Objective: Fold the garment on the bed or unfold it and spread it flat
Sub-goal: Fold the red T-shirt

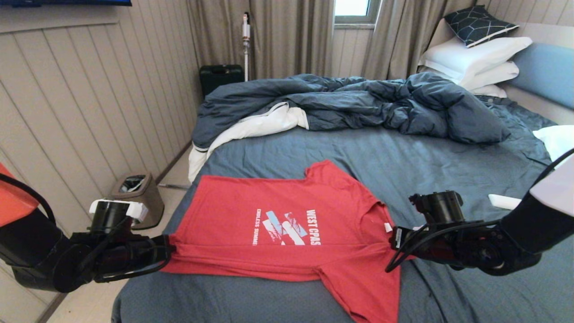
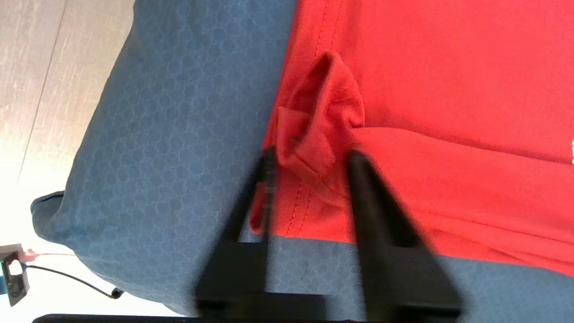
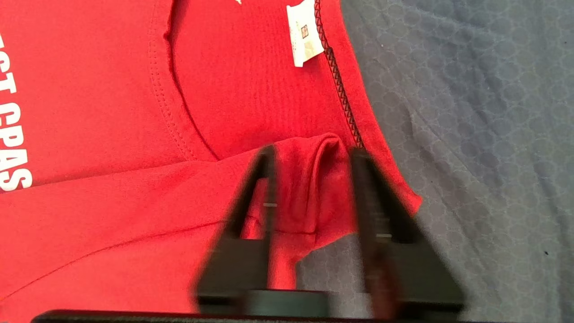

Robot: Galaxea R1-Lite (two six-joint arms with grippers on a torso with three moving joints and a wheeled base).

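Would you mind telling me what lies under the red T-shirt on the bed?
The T-shirt lies on the bed's slate-blue sheet, which shows all around it. A lengthwise fold doubles its near part over itself, so red cloth lies under red there. Anything else beneath it is covered.

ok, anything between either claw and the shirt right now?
Nothing visible. The left claw sits at the hem of the red T-shirt, the right claw at its collar; each has open jaws straddling a bunched fold. Only bare sheet on the bed around them.
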